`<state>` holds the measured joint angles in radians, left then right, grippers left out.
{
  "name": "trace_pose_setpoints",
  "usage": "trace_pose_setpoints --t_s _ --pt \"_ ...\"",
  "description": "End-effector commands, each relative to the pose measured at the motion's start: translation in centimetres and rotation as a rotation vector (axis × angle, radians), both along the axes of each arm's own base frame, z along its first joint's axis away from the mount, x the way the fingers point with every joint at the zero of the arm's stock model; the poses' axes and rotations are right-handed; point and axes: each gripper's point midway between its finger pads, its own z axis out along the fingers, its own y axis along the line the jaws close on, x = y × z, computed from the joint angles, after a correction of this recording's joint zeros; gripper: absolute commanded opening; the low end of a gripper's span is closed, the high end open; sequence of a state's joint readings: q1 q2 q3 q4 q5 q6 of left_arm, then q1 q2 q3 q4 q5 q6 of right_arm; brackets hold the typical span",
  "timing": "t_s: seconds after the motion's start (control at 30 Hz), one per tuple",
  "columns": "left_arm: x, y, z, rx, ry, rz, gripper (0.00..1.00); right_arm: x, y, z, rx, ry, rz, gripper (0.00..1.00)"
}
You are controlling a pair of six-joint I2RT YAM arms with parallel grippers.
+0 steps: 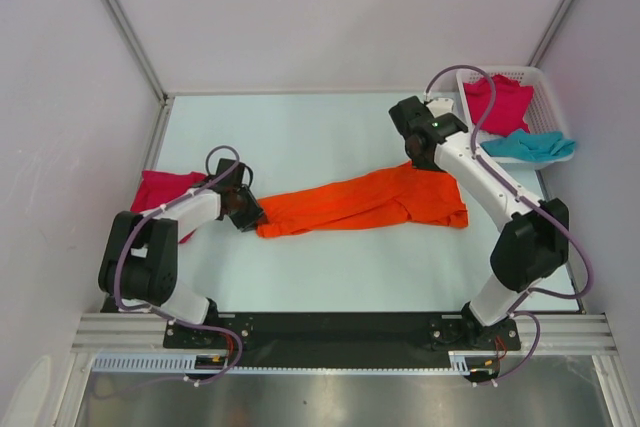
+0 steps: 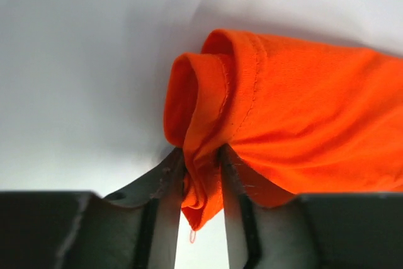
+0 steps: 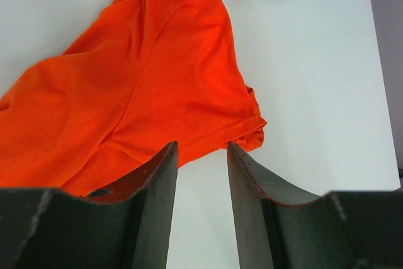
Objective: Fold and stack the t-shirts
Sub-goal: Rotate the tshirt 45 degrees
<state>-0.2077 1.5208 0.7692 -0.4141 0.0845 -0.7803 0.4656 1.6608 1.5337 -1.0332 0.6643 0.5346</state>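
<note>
My left fingers (image 2: 171, 174) are closing on a bunched fold of the orange shirt (image 2: 302, 118). The cloth lies between them and touches both. Its stitched hem rolls over just beyond the tips, and a small tail of cloth pokes out on my wrist side. From that fold the shirt runs away to the right, lying long and rumpled across the desk (image 1: 330, 277) as far as my right fingers (image 3: 160, 181).

My right fingers stand apart with nothing gripped, and bare desk shows between them. The shirt's other end spreads just past their tips and off to the left, with a crumpled hemmed corner close ahead of the right tip. I cannot tell whether the tips touch the cloth.

A pink shirt (image 1: 160, 192) lies heaped behind my left fingers, on the outer side of that arm. Beyond my right fingers and off to the right sits the basket (image 1: 545, 82), holding a second pink shirt (image 1: 497, 102) and a teal shirt (image 1: 535, 145) draped over its near rim.
</note>
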Motion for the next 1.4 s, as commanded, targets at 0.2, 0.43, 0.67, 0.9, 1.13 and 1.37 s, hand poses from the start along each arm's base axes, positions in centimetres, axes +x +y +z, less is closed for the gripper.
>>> trace_pose_setpoints --t_s 0.2,0.43,0.67,0.9,1.13,1.37 --pt "-0.7 -1.2 0.6 -0.047 -0.025 -0.017 0.22 -0.6 -0.9 0.6 0.032 -0.038 -0.023 0.42" --pt "-0.2 -2.2 6.6 -0.123 -0.157 -0.046 0.0 1.4 0.9 -4.5 0.079 0.027 -0.003 0.42" --pt "-2.5 -1.0 8.1 -0.087 -0.182 -0.05 0.0 3.3 3.2 -11.2 0.132 0.144 0.003 0.42" --pt "-5.1 -0.3 9.0 -0.085 -0.201 -0.049 0.0 4.6 3.4 -15.0 0.105 0.212 -0.022 0.42" --pt "-7.2 -0.7 8.4 -0.133 -0.179 -0.058 0.0 6.9 3.7 -17.3 0.111 0.247 -0.03 0.42" --pt "-9.3 -0.8 6.8 -0.163 -0.163 -0.041 0.0 11.8 5.1 -19.3 0.142 0.262 -0.014 0.42"
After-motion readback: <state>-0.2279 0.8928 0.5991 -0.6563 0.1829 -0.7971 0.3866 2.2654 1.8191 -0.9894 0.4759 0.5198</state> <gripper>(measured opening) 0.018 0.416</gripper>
